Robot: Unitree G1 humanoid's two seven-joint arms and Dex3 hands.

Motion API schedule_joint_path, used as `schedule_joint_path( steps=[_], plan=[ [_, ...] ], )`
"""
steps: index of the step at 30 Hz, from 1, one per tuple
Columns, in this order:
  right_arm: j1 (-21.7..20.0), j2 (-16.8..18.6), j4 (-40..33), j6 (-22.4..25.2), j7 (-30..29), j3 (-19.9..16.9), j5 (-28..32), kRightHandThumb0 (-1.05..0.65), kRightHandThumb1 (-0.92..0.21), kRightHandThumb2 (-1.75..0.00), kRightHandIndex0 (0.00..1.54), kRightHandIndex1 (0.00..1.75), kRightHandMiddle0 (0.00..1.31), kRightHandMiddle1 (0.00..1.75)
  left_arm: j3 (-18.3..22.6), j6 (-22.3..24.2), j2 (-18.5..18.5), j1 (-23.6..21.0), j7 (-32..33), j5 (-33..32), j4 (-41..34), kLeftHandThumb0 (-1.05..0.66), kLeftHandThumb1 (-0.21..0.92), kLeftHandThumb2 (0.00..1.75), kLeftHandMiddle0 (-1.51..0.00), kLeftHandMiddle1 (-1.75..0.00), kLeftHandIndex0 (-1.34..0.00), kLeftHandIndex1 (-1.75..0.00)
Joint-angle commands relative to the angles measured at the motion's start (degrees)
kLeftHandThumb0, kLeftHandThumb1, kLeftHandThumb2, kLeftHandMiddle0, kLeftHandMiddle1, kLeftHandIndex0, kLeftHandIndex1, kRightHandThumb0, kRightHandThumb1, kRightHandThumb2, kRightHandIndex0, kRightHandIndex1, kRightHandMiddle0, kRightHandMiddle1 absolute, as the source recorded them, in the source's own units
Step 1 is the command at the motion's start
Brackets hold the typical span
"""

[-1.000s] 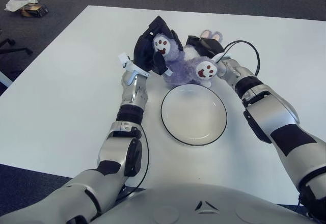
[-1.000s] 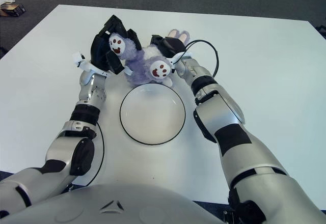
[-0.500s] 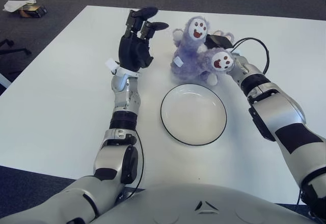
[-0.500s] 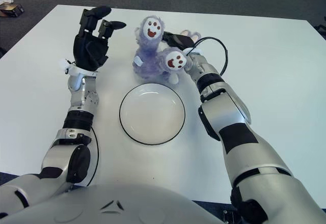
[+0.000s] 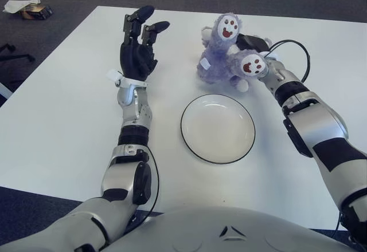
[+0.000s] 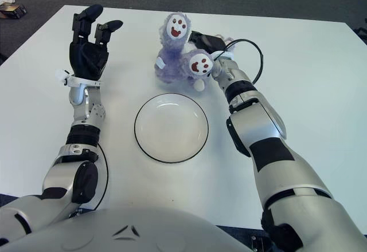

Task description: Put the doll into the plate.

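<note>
The doll (image 5: 222,56) is a purple plush with white paw pads, lying on the white table just beyond the plate (image 5: 218,128), a white round plate with a dark rim. My right hand (image 5: 255,48) is at the doll's right side, mostly hidden behind it, and seems to grip it there. My left hand (image 5: 137,43) is raised over the table to the left of the doll, fingers spread, holding nothing. The plate holds nothing.
A black cable (image 5: 289,48) loops by my right wrist. The white table (image 5: 63,120) ends at a dark carpet; a small box and paper (image 5: 28,8) lie on the floor at the far left.
My left hand let go of the doll and moved left, opening its fingers. The doll shifted right and a little farther back with my right hand.
</note>
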Motion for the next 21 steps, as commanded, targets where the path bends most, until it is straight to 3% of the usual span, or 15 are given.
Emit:
schedule_joint_path(
  steps=[1, 15, 18, 21],
  plan=[
    [-2.0, -1.5, -1.0, -0.3, -1.2, -0.2, -0.2, 0.0, -0.07, -1.57, 0.83, 1.62, 0.59, 1.75, 0.6, -2.0, 1.0, -1.7, 1.8, 1.0, 2.6, -0.85, 0.92, 0.62, -0.11, -1.11, 0.0, -1.11],
    [-1.8, -3.8, -3.3, -3.6, -1.3, -0.4, 0.1, 0.0, 0.03, -1.66, 0.91, 1.58, 0.67, 1.75, -0.5, -8.6, 2.7, -6.1, 7.4, 8.0, 16.2, -0.83, 0.92, 0.66, -0.11, -1.12, 0.0, -1.08],
    [0.2, -5.4, -9.0, -6.9, 2.6, -1.8, 2.3, 0.0, 0.02, -1.66, 0.9, 1.6, 0.66, 1.75, -2.2, -9.0, 4.3, -6.2, 11.4, 13.4, 19.4, -0.81, 0.92, 0.69, -0.12, -1.12, 0.0, -1.05],
    [1.8, -5.8, -13.0, -7.0, 4.6, -2.3, 2.9, 0.0, 0.01, -1.65, 0.87, 1.63, 0.64, 1.75, -3.0, -9.2, 4.8, -6.6, 13.4, 15.7, 21.4, -0.8, 0.92, 0.72, -0.13, -1.12, 0.0, -1.02]
  ],
)
